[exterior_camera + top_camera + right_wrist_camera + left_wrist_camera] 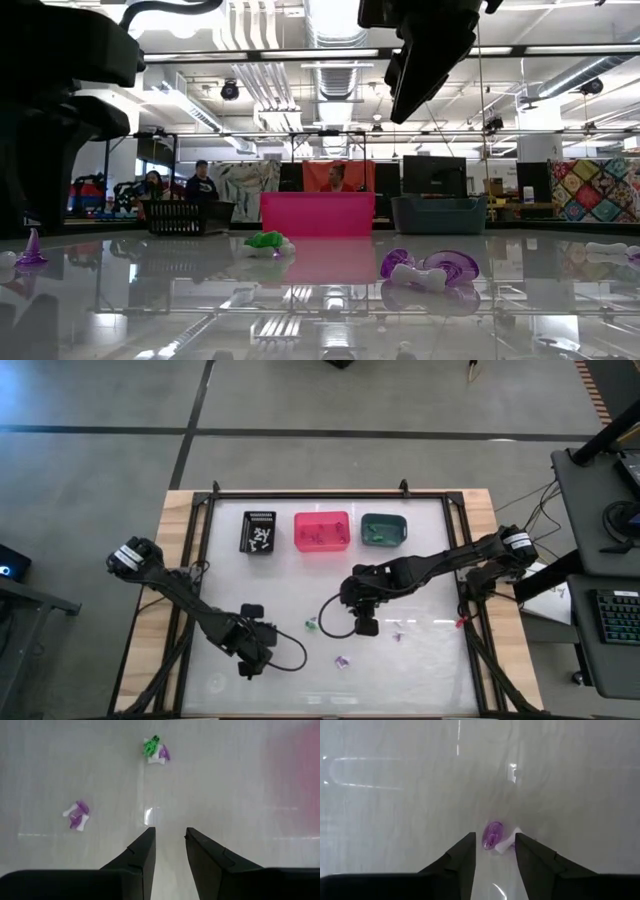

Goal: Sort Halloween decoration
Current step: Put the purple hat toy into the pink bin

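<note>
Three rectangular bins, black (pixel 258 531), pink (pixel 322 530) and teal (pixel 383 529), line the far side of the clear table (pixel 430 560) in the high view; tiny trinkets lie loose mid-table. The low view shows a green trinket (pixel 267 241) before the pink bin. In the left wrist view, the left gripper (pixel 494 851) hangs spread over a purple trinket (pixel 492 834); it should descend centred, then close. The right gripper (pixel 170 840) also stands parted, above bare glass.
</note>
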`<state>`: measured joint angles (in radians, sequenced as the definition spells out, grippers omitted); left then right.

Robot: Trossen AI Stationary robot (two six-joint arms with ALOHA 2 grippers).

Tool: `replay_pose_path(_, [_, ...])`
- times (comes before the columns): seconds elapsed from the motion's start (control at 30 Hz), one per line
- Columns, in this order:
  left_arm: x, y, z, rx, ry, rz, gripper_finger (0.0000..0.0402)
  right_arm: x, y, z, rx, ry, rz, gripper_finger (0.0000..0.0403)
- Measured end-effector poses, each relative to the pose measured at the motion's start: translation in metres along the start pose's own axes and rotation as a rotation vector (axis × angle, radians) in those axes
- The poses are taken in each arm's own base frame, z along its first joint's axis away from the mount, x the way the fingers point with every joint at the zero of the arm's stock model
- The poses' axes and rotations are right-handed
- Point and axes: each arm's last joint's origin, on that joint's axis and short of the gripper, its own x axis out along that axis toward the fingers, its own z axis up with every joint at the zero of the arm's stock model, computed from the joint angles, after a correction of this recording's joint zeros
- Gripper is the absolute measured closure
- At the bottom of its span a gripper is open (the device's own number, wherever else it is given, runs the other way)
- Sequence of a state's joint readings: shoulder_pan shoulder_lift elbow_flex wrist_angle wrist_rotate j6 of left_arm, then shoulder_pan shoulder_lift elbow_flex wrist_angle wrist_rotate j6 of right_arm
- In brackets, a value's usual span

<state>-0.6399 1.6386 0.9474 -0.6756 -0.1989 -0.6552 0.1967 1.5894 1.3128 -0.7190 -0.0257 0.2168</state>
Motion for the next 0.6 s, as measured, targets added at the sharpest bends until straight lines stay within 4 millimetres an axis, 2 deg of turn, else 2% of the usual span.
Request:
replay_pose_path(0.33, [0.0001, 0.0, 0.0, 0.0, -0.001, -0.001, 0.0337, 0.0, 0.0, 0.0001, 0.0, -0.001, 0.0, 0.0301])
replay_pose_path(0.6, [0.0001, 0.0, 0.0, 0.009, -0.001, 0.0, 0.0398, 0.0, 0.0, 0.0, 0.0, 0.0, 0.0, 0.0307])
